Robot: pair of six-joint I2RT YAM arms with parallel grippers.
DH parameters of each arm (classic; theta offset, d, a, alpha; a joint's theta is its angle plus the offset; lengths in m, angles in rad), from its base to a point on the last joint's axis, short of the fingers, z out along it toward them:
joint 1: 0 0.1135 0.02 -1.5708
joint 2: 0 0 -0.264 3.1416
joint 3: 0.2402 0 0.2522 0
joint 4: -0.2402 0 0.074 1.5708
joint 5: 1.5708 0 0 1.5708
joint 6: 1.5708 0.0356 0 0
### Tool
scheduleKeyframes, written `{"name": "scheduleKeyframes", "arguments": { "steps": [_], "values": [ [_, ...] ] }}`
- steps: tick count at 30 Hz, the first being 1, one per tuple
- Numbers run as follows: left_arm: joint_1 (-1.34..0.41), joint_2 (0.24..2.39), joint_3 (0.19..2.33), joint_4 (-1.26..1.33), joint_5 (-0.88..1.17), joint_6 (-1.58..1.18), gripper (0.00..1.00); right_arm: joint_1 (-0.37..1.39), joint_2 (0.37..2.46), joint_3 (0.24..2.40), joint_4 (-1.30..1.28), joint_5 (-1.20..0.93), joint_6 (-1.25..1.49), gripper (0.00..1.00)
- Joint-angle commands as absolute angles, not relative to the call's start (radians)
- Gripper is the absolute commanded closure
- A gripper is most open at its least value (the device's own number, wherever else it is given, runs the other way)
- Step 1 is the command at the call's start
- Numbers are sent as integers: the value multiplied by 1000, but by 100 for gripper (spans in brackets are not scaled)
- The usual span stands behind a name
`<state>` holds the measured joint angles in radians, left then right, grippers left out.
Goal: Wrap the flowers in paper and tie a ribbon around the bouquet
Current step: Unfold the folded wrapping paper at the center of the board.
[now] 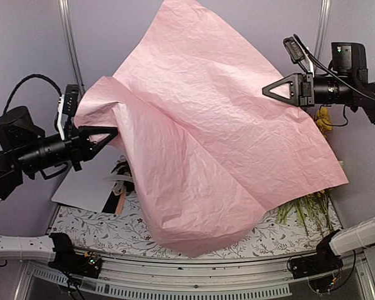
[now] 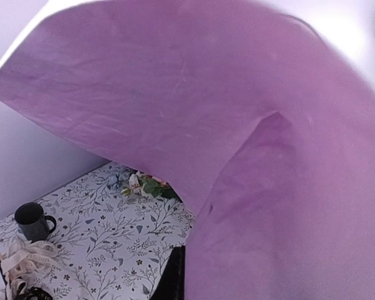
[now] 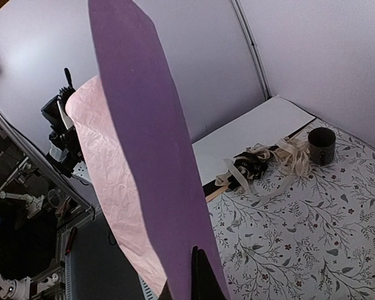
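My left tool (image 1: 107,134) and right tool (image 1: 270,91) each pinch the large crinkled pink-lilac paper sheet (image 1: 219,131). It hangs over the counter (image 1: 94,226).

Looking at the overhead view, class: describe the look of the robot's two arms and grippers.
The left arm and right arm are mostly black with cylindrical joints and white lower links. The left gripper and right gripper are black, triangular open frames. Black cables loop off both arms.
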<state>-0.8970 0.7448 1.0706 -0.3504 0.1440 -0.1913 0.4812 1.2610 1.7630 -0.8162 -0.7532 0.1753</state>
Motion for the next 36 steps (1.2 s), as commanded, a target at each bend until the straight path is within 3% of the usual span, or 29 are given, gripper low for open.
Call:
{"name": "scheduleKeyframes", "arguments": {
  "steps": [1,6,11,15,26,36],
  "values": [
    [-907,787,1168,-483,84,-217,100,477,1277,1714,-845,-791,222,100],
    [-836,906,1195,-591,50,-281,100,461,1327,1509,-690,-711,287,100],
    [-543,1017,1108,-622,275,-302,100,457,1384,1314,-467,-615,374,100],
    [-403,1148,1071,-630,340,-238,100,457,1426,1173,-288,-516,424,100],
    [-349,1582,1132,-629,249,-167,100,457,1550,1063,-123,-358,451,100],
    [-331,1739,1248,-706,109,-132,98,457,1559,1025,-150,-250,495,100]
  ]
}}
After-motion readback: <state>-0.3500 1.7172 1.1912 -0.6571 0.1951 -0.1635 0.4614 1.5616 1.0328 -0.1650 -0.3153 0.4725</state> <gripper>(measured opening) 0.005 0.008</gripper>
